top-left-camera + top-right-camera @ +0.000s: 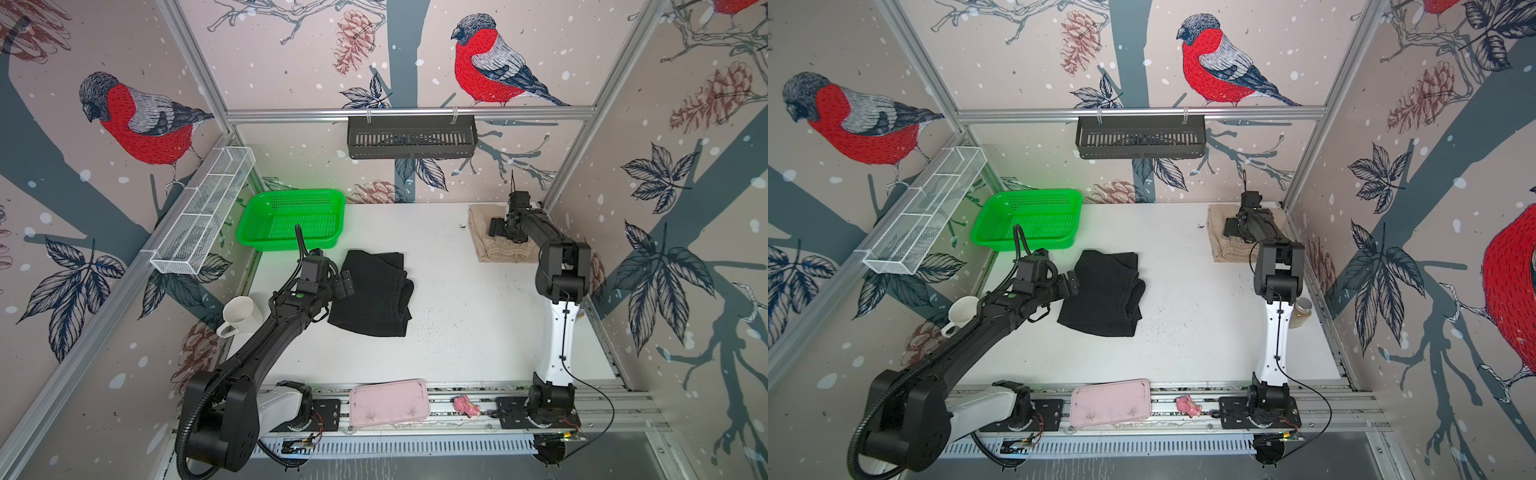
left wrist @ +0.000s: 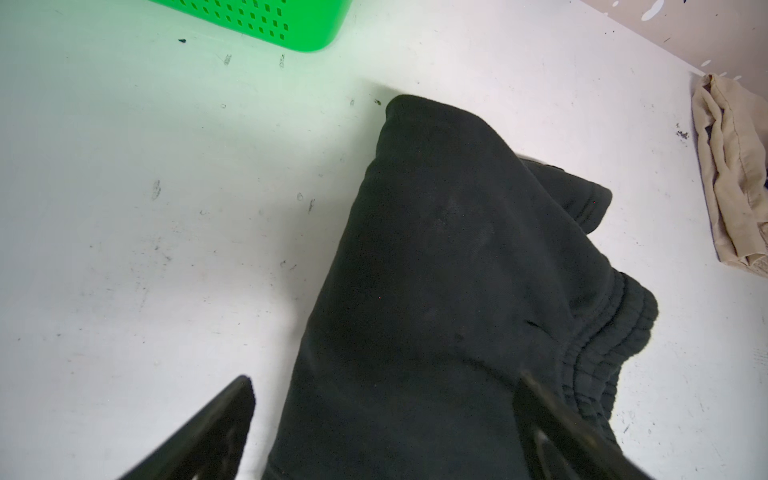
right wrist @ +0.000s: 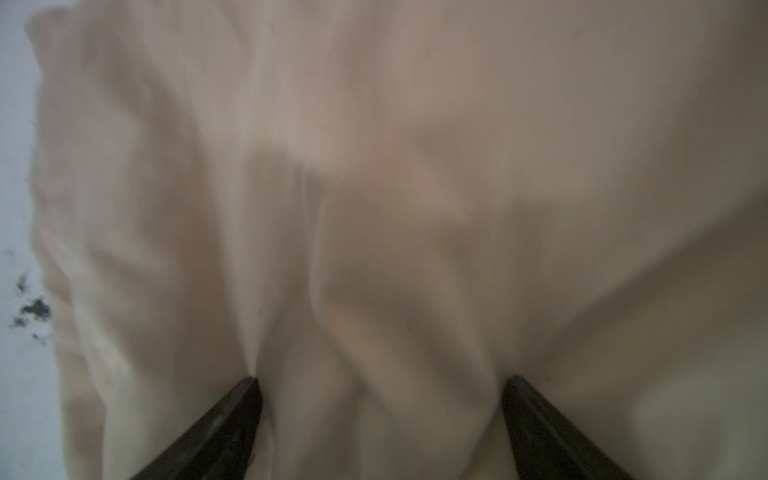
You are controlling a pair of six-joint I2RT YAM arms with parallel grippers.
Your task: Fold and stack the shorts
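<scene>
Black shorts [image 1: 374, 293] are lying folded mid-table, left gripper [image 1: 345, 282] hanging spread wide at their edge. Beige shorts [image 1: 484, 241] are sitting upper right, right gripper [image 3: 380, 399] gaping over them, gripping nothing.

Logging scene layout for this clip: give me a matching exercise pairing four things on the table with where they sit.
Things:
1. black shorts
2. beige shorts
3. green basket
4. white mug

Places:
A. far right corner, under the right hand
B. left edge of the table, beside the left arm
C. far left of the table, by the back wall
D. middle left of the table, next to the open left hand

Pairs: 1-D, 2-A, 3-C, 4-B
</scene>
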